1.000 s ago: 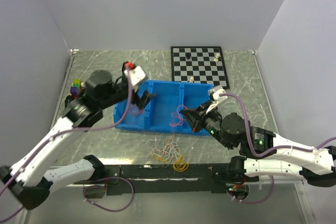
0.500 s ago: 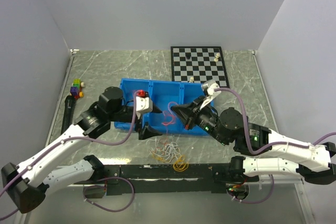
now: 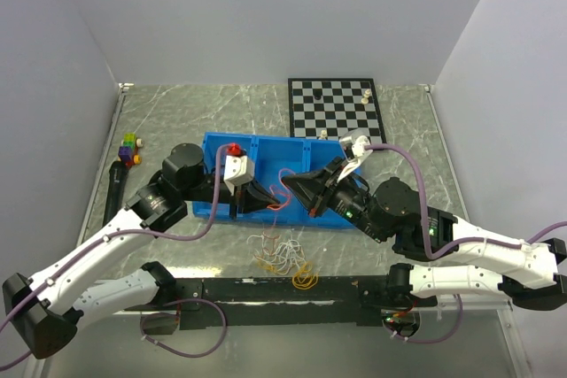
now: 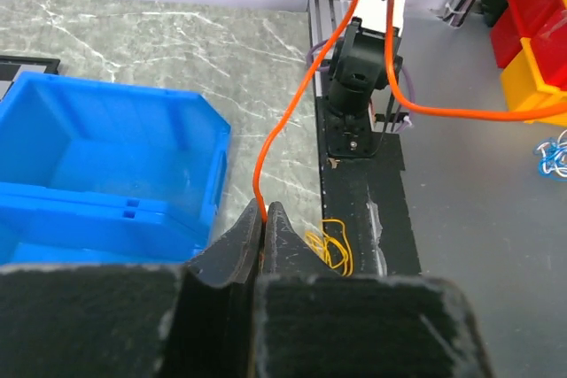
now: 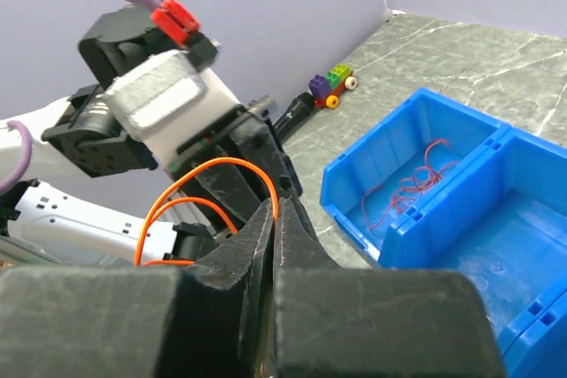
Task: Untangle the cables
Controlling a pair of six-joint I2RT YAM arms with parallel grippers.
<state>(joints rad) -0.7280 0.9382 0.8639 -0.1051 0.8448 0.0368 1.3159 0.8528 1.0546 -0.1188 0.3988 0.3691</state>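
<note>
- The left gripper (image 4: 264, 212) is clenched on a thin orange cable (image 4: 266, 143), pinching it at the very fingertips. The right gripper (image 5: 273, 210) is clenched on the same cable, just beside the left one, over the blue bin (image 4: 106, 143).
- The other cables (image 3: 283, 258) lie in a small clump on the table (image 3: 221, 108), between the bin and the table's near edge. Some red-pink wires (image 5: 415, 181) lie in the bin's left compartment.
- The cable looks light, soft and springy, and probably slippery. I judge that a hold near one end is better than one in the middle of a loop.
- Open room is toward the table's far-left corner. The bin walls, and the chessboard (image 3: 337, 108) toward the far-right corner, could catch a loop.
</note>
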